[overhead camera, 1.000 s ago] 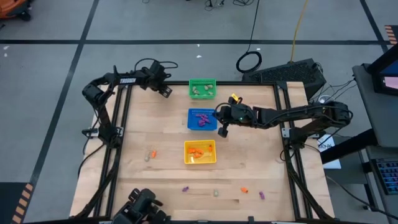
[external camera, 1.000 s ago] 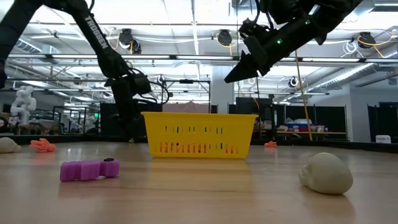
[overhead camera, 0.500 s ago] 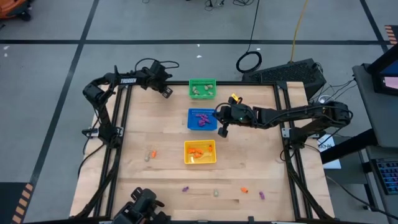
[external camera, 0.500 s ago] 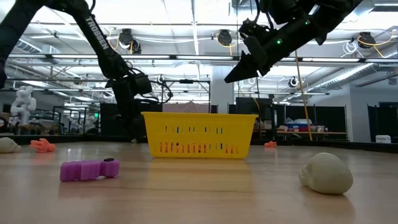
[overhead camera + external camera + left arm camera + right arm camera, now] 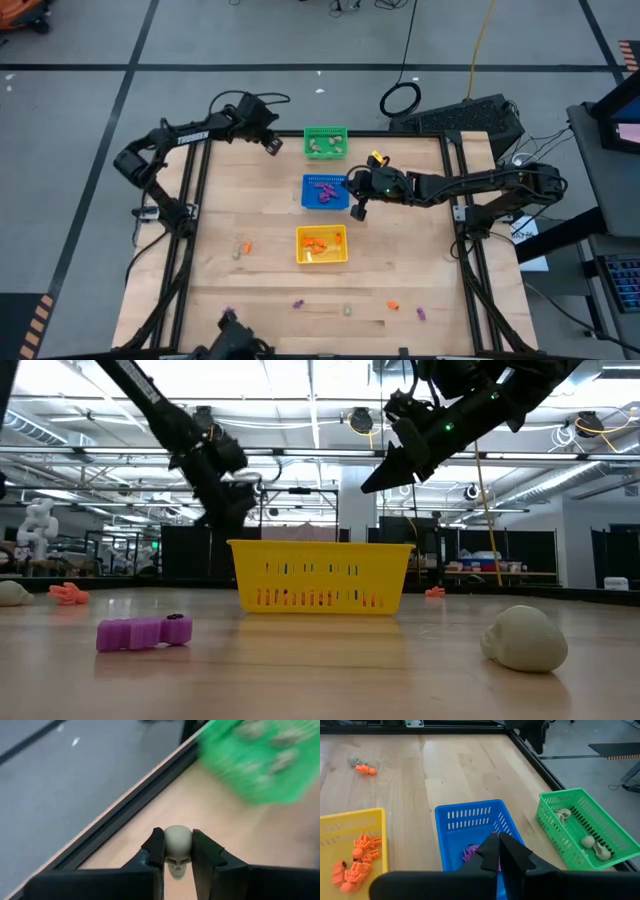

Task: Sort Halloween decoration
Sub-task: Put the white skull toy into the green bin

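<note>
The green basket [image 5: 325, 142] sits at the table's far edge, holding pale trinkets. Beside it on its left hangs the left gripper [image 5: 174, 851], fingers pinched on a pale skull [image 5: 177, 847]. The right gripper [image 5: 357, 211], fingers fully together and empty, hovers just past the blue basket [image 5: 325, 192], which is next to the green one.

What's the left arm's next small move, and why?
Probably carry on toward the green basket and stop over it. The left hand is shut on a pale skull beside that basket, which already holds pale pieces.
</note>
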Robot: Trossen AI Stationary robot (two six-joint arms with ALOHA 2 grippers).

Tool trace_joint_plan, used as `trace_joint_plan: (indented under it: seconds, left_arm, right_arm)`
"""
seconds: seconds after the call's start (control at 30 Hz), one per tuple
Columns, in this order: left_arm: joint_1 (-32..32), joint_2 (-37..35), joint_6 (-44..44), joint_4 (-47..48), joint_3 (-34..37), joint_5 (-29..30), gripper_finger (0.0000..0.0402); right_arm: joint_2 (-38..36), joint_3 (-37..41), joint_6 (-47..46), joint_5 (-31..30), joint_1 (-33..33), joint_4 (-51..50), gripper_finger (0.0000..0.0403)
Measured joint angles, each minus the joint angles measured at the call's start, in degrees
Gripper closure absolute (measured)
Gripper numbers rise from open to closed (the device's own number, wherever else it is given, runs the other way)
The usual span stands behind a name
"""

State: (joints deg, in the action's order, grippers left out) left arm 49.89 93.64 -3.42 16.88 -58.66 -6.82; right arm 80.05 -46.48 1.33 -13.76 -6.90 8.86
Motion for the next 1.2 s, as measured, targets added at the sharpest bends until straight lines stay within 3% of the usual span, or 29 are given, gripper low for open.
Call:
trace_joint_plan:
  seconds: [0.2, 0.37, 0.87, 1.13, 1.2]
  left_arm:
    - [-8.34, -0.57, 2.07, 0.07, -4.57, -0.17, 0.0356]
    - [-12.31, 3.92, 3.02, 0.18, -11.58, -0.05, 0.0356]
    - [-13.01, 26.23, 2.00, 7.42, -31.47, -0.24, 0.0356]
    - [-12.86, 28.00, -0.17, 9.03, -32.38, -0.46, 0.0356]
    - [-12.86, 27.92, -0.53, 8.96, -32.40, -0.47, 0.0340]
  right_arm:
    - [0.00, 0.00, 0.02, 0.02, 0.00, 0.92, 0.0403]
    - [0.00, 0.00, -0.16, 0.04, 0.00, 1.70, 0.0403]
    - [0.00, 0.00, -0.18, 0.28, 0.00, 1.66, 0.0403]
    - [0.00, 0.00, -0.18, 0.28, 0.00, 1.62, 0.0403]
    - [0.00, 0.00, -0.18, 0.28, 0.00, 1.64, 0.0403]
